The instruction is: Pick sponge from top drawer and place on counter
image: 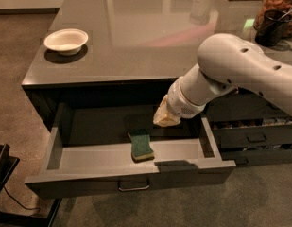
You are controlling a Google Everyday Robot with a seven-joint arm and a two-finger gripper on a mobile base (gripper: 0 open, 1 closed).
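The top drawer stands pulled well out from the cabinet, its silver handle on the front panel. The sponge lies flat on the drawer floor, roughly midway between the side walls and close to the front panel. Its green face is up, and a thin yellow edge shows along the near side.

The gripper hangs at the end of the white arm, which reaches in from the right. It sits above the back half of the drawer, just below the edge of the counter. It reads as a pale yellowish tip pointing down and to the left, and I cannot tell whether it is open or closed. It holds nothing and is clear of the sponge.

The move ahead turns on this offset: the sponge lies below the gripper, a little to its left in the view and nearer the drawer front. Its long axis runs roughly front to back, perhaps turned slightly, though the dim light makes the exact angle hard to judge. A grasp across the short width would likely suit, with the descent ending near the front panel.

A white bowl sits on the far left of the counter, well apart from all this.
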